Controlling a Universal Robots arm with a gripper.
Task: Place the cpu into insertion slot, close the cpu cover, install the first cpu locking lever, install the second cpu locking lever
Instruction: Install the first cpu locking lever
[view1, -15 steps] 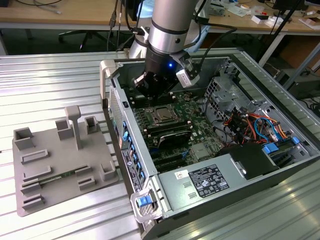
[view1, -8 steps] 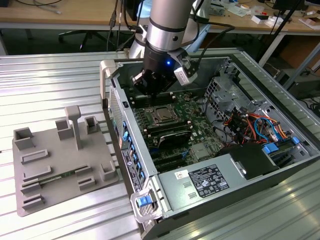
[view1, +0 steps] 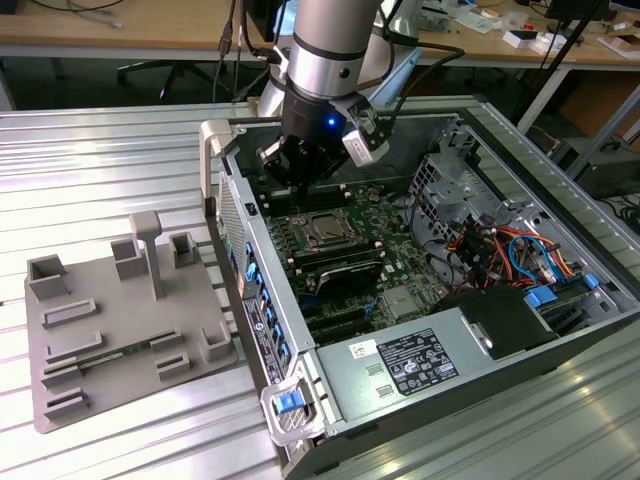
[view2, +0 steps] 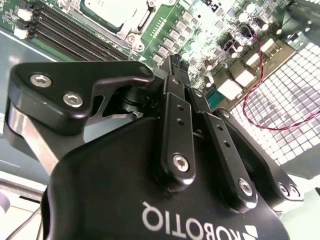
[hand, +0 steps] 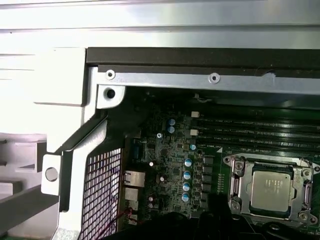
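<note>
Hand (view1: 298, 180) hangs inside the computer case (view1: 250, 270) over the board, just beside the insertion slot (hand: 231, 162), fingers (view2: 176, 120) drawn together, nothing seen between them. The cpu (hand: 270, 189) sits in the slot, and the cpu cover (hand: 241, 192) looks down around it; can't tell the levers' state. Risk: a slightly off descent could jab the closed tips into the memory slots (hand: 250, 131) or the cpu top.

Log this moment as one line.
cpu: in insertion slot | cpu cover: down | gripper: shut, empty, over motherboard beside slot
</note>
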